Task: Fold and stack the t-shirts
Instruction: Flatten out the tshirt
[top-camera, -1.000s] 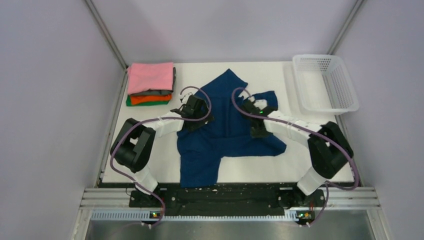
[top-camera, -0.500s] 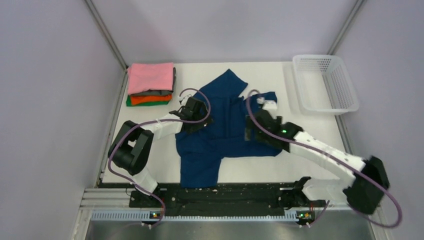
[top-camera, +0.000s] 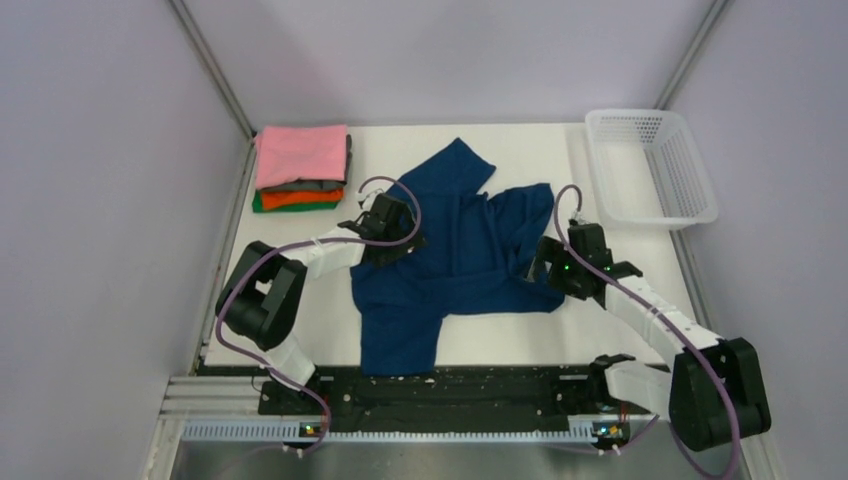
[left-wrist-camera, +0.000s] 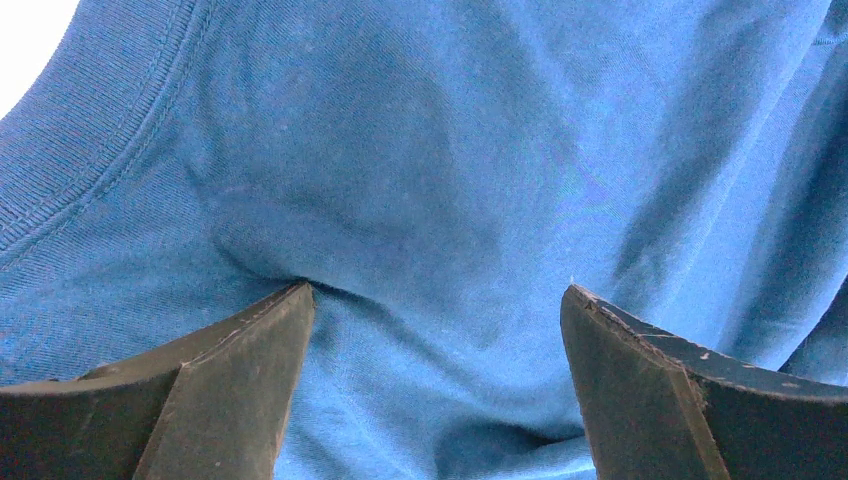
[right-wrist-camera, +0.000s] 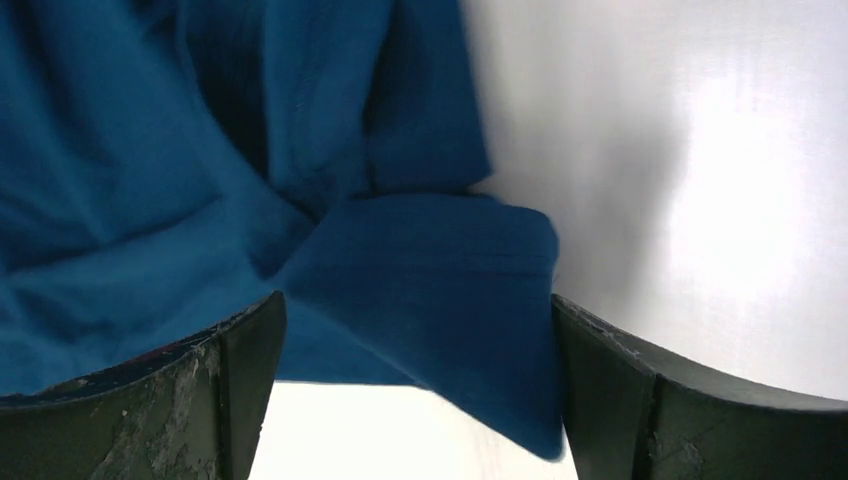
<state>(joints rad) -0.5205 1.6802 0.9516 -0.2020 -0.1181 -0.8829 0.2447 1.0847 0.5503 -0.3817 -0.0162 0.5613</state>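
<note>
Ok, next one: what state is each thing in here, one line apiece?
navy t-shirt: unfolded, spread rumpled on the table.
folded shirts: stacked at the far left corner, pink on top, then grey, orange, green.
basket: upright at the far right, nothing visible inside.
left gripper: open, fingertips at the cloth near the collar.
right gripper: open, over the shirt's right edge.

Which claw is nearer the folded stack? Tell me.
Left. The left claw sits at the stack-side edge of the navy shirt, in front of the folded stack; the right claw is across the shirt, by its opposite edge.
</note>
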